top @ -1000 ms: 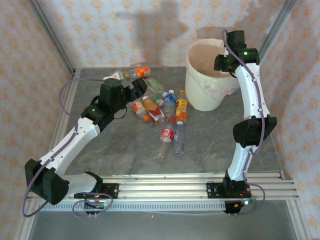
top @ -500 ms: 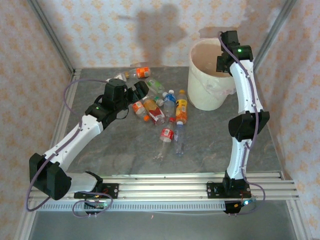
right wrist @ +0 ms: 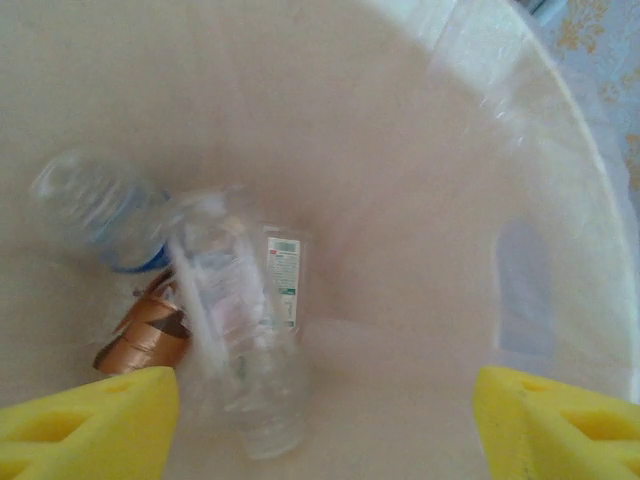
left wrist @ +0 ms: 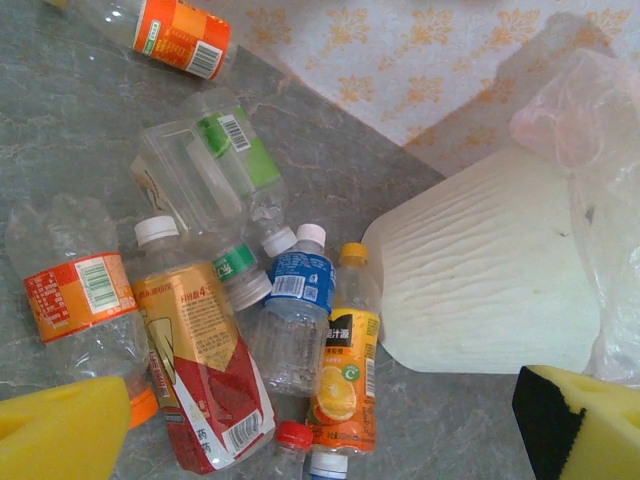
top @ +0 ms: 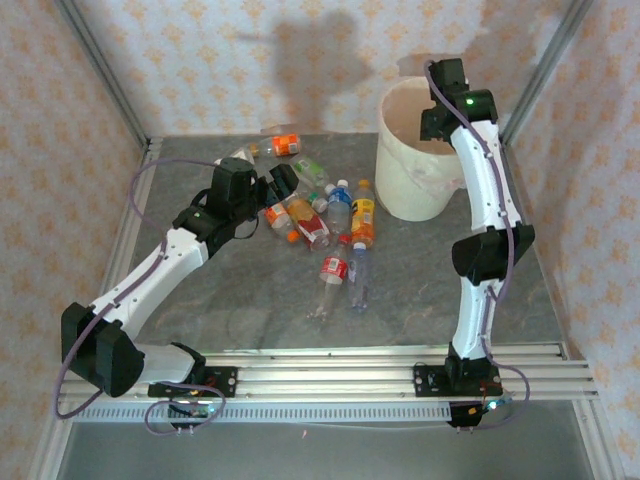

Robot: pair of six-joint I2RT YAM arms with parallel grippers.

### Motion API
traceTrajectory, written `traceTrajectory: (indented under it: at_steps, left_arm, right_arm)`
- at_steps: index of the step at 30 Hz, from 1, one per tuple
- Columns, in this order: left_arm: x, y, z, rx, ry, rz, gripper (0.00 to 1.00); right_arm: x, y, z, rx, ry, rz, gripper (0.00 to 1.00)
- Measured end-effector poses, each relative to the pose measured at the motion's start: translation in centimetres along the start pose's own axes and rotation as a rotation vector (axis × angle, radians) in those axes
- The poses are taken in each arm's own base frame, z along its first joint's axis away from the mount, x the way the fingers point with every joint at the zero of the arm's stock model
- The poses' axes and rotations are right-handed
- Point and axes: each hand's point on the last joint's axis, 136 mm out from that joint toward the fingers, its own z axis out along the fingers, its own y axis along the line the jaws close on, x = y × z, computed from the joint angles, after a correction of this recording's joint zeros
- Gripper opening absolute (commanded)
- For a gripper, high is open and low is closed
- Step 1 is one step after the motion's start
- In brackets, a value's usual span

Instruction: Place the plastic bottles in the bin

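Two sets of jaws stand wide apart, and neither has hold of anything. The right gripper hangs over the mouth of the bin. Below its yellow pads a clear bottle is smeared, which I judge to be one dropping beside a blue-capped bottle on the pinkish floor, so the release on that side looks done. The left gripper, spread wider, hovers above the heap of plastic bottles on the table, closest to a red-and-gold labelled bottle. Its next move calls for coming down on one body and closing across its width, clear of its neighbours. The right wrist view gives the bin's contents, hidden from overhead by the wall. The top view shows two bottles lying full length toward the bases, where the left wrist view catches just their caps.
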Motion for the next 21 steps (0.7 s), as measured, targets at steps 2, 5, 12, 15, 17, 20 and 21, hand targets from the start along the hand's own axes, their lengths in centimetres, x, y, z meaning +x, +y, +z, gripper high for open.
traceTrajectory:
  at_steps: [2,5,12,15,17,20,21]
  left_arm:
    - [0.0,0.1,0.0,-0.006,0.0,0.0,1.0]
    - [0.0,0.4,0.0,-0.021,-0.003,-0.004,1.0]
    - [0.8,1.8,1.0,-0.077,0.019,-0.032,1.0]
    - [1.6,2.8,2.0,-0.118,0.045,-0.047,1.0]
    - [2.2,3.6,2.5,-0.15,0.062,-0.056,1.0]
    - [2.7,4.6,2.9,-0.197,0.074,-0.074,1.0]
    - [2.7,4.9,3.0,-0.21,0.072,-0.081,1.0]
  right_arm:
    - [-0.2,0.0,-0.8,-0.005,-0.015,0.003,0.81]
    - [-0.9,0.0,-2.8,-0.039,-0.061,0.025,0.82]
    - [-1.2,2.1,-11.1,-0.259,-0.248,0.086,0.88]
    - [-0.4,4.2,-14.3,-0.388,-0.323,0.088,0.91]
    - [0.6,5.8,-15.7,-0.479,-0.35,0.096,0.91]
    - [3.4,8.1,-15.4,-0.574,-0.347,0.131,0.91]
    - [4.5,8.8,-15.1,-0.593,-0.334,0.142,0.91]
